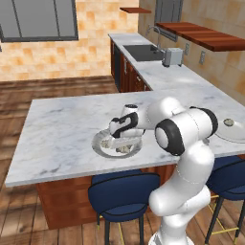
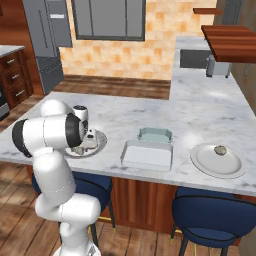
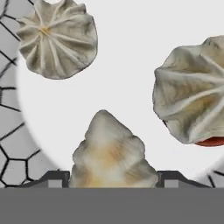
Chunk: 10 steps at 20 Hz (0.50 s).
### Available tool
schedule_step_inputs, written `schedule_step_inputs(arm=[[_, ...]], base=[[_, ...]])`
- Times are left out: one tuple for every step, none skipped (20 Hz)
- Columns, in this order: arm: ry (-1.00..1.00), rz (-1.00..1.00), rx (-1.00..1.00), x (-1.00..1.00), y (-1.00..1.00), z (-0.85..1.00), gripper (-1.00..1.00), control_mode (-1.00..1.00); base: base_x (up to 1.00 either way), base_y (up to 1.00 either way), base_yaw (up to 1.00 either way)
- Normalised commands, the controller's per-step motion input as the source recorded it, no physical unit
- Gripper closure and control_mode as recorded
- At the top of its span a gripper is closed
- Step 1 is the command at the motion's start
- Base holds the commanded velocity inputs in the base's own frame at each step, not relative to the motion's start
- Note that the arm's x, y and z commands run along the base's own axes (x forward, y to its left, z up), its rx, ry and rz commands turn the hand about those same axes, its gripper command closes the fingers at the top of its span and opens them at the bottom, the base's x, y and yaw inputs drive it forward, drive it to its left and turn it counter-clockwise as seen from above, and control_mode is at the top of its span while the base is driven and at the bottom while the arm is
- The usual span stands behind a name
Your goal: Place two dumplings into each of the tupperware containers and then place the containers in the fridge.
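Observation:
Three dumplings lie on a round grey plate (image 1: 98, 143) at the counter's front edge. My gripper (image 1: 117, 141) hangs low over this plate (image 2: 100, 140). In the hand view one dumpling (image 3: 111, 153) sits between my two fingertips (image 3: 57, 178), which stand open close to its sides. A second dumpling (image 3: 57, 37) lies beyond it to the left and a third (image 3: 192, 94) to the right. The pale blue-green tupperware container (image 2: 155, 134) and the see-through grey one (image 2: 147, 154) sit one behind the other further right, both with nothing in them. The grey fridge (image 2: 50, 60) stands far back on the left.
A second round plate (image 2: 218, 162) with one dumpling (image 2: 219, 149) lies right of the containers. Blue stools (image 1: 123, 194) stand under the counter's front edge. A sink (image 1: 141, 51) and a toaster (image 1: 172, 56) are on the back counter, with wooden shelves (image 1: 201, 36) above.

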Motion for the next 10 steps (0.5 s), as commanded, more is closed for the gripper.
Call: schedule_step_inputs(arm=[[-0.13, 0.00, 0.00, -1.00, -1.00, 0.12, 1.00, -1.00], [-0.12, 0.00, 0.00, -0.96, -1.00, 0.17, 1.00, -1.00], [-0.07, 0.00, 0.00, -0.83, -0.89, 0.35, 1.00, -1.00], [-0.03, 0.00, 0.00, -0.75, -0.85, 0.40, 1.00, -1.00], [-0.01, 0.00, 0.00, -0.71, -0.76, 0.44, 1.00, -1.00], [-0.01, 0.00, 0.00, -0.76, -0.76, 0.46, 1.00, -1.00], [0.00, -0.01, 0.00, -0.64, -0.72, 0.54, 1.00, -1.00], [0.00, -0.03, 0.00, -0.59, -0.71, 0.64, 1.00, -1.00], [0.00, -0.05, 0.00, -0.51, -0.71, 0.65, 1.00, -1.00], [0.00, -0.07, 0.00, -0.44, -0.78, 0.65, 1.00, -1.00]], base=[[0.00, 0.00, 0.00], [0.00, 0.00, 0.00], [0.00, 0.00, 0.00], [0.00, 0.00, 0.00], [0.00, 0.00, 0.00], [0.00, 0.00, 0.00], [0.00, 0.00, 0.00], [0.00, 0.00, 0.00], [0.00, 0.00, 0.00], [0.00, 0.00, 0.00]])
